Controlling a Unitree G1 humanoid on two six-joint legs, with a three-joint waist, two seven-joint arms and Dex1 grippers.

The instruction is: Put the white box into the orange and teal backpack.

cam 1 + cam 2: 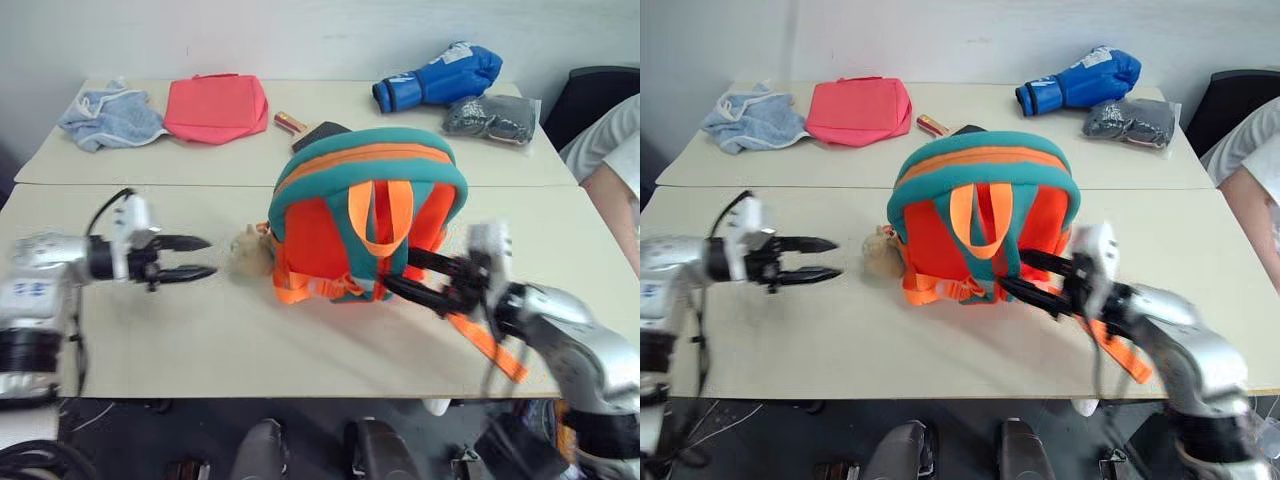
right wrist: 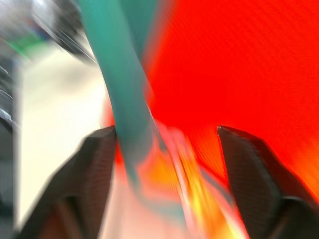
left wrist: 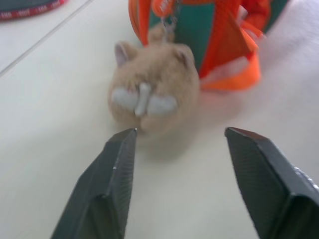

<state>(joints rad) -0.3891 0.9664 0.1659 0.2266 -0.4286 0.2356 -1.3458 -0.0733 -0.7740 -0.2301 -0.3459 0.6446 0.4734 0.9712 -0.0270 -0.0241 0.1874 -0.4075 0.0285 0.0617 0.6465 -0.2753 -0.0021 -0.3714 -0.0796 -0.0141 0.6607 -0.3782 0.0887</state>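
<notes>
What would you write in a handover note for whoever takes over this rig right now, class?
Left gripper: open, holding nothing, beside the teddy-bear charm.
Right gripper: open, at the lower right of the orange and teal backpack, among its straps.
Backpack stands on the near table.
The white box can't be seen; it may already be inside, so confirm.
Left: check the box, close the backpack if needed.

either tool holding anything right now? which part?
Nothing held. Left tool is open, empty, short of the teddy-bear charm. Right tool is open beside the orange and teal backpack, gripping nothing.
</notes>
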